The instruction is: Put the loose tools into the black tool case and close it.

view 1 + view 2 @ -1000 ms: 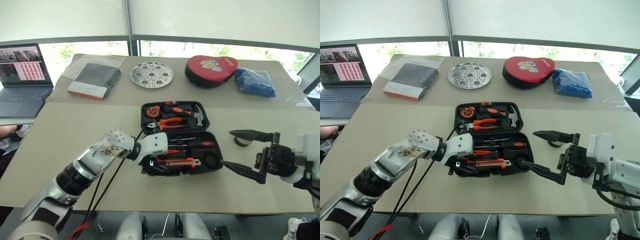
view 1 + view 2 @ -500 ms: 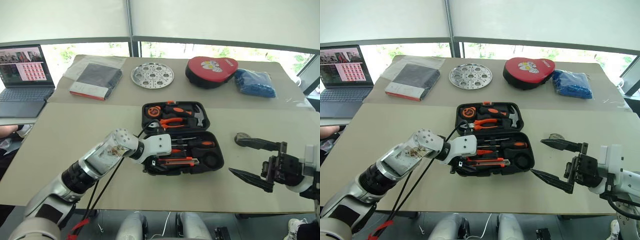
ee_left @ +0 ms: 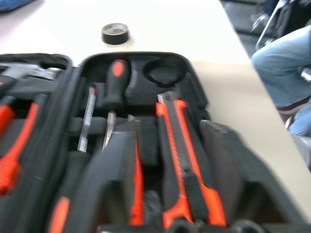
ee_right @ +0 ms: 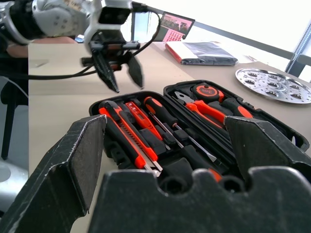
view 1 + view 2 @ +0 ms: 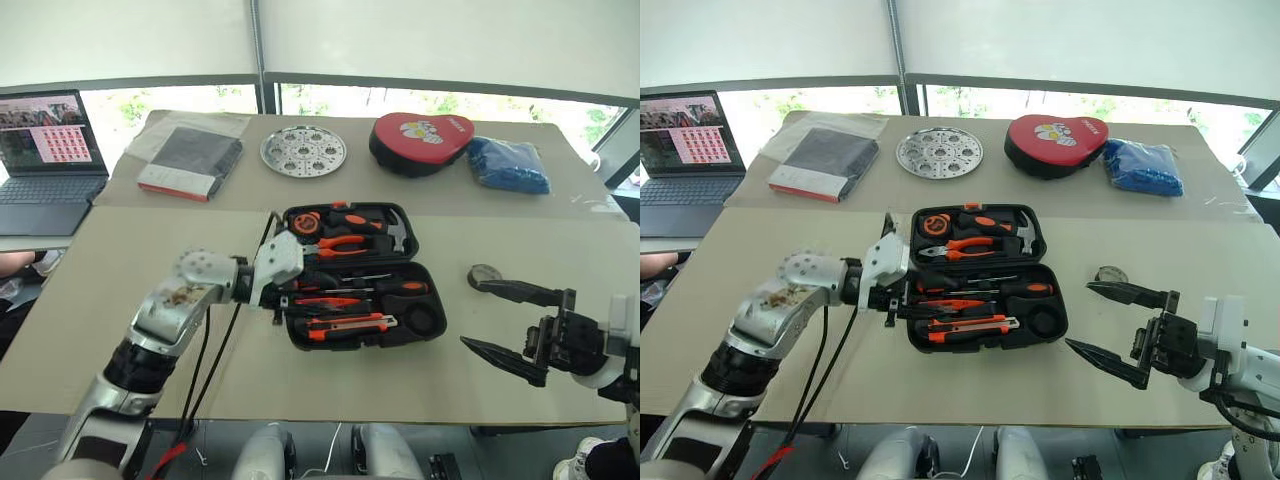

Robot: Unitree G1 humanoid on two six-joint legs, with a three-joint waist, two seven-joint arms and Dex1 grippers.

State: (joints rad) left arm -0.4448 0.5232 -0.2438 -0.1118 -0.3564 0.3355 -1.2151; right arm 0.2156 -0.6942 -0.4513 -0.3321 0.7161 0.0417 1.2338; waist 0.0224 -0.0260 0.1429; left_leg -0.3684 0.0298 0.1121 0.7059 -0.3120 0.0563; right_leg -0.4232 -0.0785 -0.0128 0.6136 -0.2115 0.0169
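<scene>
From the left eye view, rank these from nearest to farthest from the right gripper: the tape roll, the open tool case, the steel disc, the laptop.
1. tape roll, on the table just beyond the right gripper.
2. tool case, open, to its left.
3. steel disc, on the far table, left of centre.
4. laptop, at the far left edge.

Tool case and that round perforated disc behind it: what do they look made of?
The tool case looks like matte black moulded plastic: rounded corners, shaped recesses, dull surface. The disc looks like bright metal, probably stainless steel: silvery sheen and punched hole clusters. Neither material is certain from sight alone.
</scene>
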